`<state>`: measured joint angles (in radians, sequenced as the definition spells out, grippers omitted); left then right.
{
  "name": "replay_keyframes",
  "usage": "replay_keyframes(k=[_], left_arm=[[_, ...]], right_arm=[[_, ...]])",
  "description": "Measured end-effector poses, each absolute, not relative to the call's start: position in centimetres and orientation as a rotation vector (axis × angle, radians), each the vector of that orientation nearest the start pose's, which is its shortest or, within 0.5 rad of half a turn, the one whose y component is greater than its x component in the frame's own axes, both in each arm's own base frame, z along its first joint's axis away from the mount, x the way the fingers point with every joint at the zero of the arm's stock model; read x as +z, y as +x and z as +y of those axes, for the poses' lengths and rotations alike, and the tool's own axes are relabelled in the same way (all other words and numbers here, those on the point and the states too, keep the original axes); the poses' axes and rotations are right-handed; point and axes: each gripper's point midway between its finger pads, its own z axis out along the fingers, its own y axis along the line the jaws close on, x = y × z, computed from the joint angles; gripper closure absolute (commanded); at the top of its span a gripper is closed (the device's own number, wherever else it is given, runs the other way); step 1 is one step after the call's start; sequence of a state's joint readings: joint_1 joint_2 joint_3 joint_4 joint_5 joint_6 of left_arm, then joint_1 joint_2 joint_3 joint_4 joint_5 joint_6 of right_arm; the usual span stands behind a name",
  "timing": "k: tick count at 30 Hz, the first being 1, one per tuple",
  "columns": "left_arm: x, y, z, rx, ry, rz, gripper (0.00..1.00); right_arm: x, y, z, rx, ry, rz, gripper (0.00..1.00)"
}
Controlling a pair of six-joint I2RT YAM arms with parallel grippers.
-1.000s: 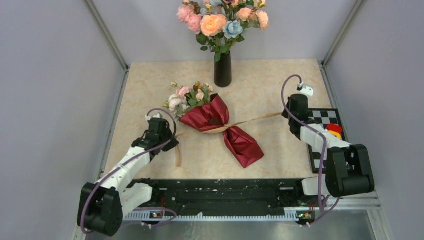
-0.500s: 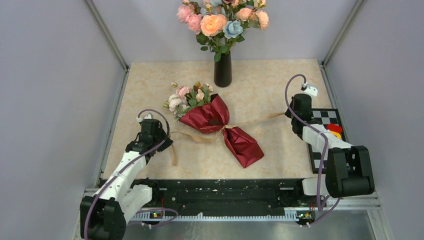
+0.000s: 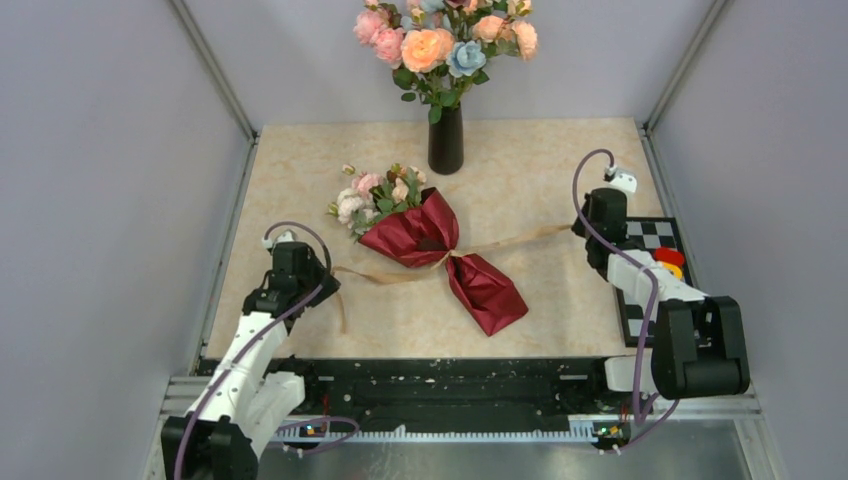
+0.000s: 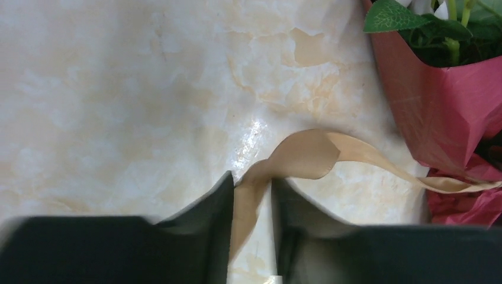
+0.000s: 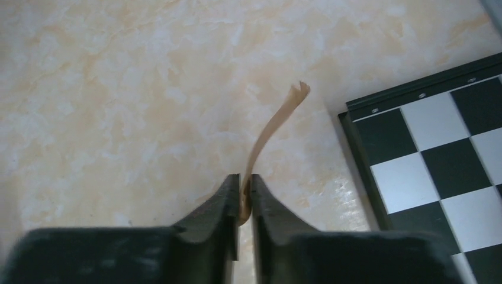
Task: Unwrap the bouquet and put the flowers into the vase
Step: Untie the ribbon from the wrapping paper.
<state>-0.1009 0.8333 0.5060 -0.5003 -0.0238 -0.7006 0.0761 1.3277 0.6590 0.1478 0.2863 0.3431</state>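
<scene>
The bouquet (image 3: pixel 430 238) lies mid-table in dark red paper, with its small pale flowers (image 3: pixel 372 200) at the wide far-left end. Its tan ribbon (image 3: pixel 385 274) runs out to both sides. My left gripper (image 3: pixel 318 285) sits at the ribbon's left end. In the left wrist view the left gripper (image 4: pixel 251 189) is slightly open, with the ribbon (image 4: pixel 308 157) lying loose in the gap beside the red paper (image 4: pixel 444 100). My right gripper (image 3: pixel 590 226) is at the ribbon's right end. Seen from the right wrist, the right gripper (image 5: pixel 245 189) is just opening around the ribbon (image 5: pixel 269 130). The black vase (image 3: pixel 446 140) stands at the back.
The vase holds large peach, pink and blue blooms (image 3: pixel 440 40). A checkerboard (image 3: pixel 650 238) lies at the right edge, also visible as the checkerboard (image 5: pixel 438 148) in the right wrist view, with a red and yellow object (image 3: pixel 668 260) on it. Grey walls close in the table's sides.
My left arm drew back to the left, pulling the ribbon's left end out, and its jaws have now parted slightly. The right gripper shifted slightly right, now just opening around the ribbon.
</scene>
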Motion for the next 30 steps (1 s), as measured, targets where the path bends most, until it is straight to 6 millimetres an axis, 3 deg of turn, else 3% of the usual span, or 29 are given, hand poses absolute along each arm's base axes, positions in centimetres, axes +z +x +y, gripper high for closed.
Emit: replay_keyframes(k=[1, 3, 7, 12, 16, 23, 30], left_arm=[[8.0, 23.5, -4.6, -0.333, -0.713, 2.324, 0.3], [8.0, 23.1, -4.5, -0.319, -0.702, 2.338, 0.15], [9.0, 22.9, -4.1, -0.295, -0.686, 2.341, 0.01], [12.1, 23.7, -4.1, -0.31, -0.625, 2.276, 0.01], [13.4, 24.2, -5.5, -0.403, -0.56, 2.261, 0.01], [13.5, 24.9, -10.8, -0.747, -0.485, 2.219, 0.01], [14.0, 25.1, -16.6, -0.933, -0.35, 2.225, 0.01]], right_arm=[[10.9, 38.2, -0.5, -0.03, 0.439, 2.022, 0.59], [10.7, 38.1, 0.0, -0.001, 0.418, 2.041, 0.38], [10.7, 38.0, 1.1, 0.055, 0.366, 2.082, 0.2], [11.4, 37.7, 2.4, 0.13, 0.315, 2.095, 0.17], [12.4, 37.3, 4.7, 0.277, 0.234, 2.096, 0.18], [13.2, 35.4, 10.7, 0.602, 0.035, 2.121, 0.19], [13.8, 31.1, 19.2, 0.82, -0.266, 2.122, 0.29]])
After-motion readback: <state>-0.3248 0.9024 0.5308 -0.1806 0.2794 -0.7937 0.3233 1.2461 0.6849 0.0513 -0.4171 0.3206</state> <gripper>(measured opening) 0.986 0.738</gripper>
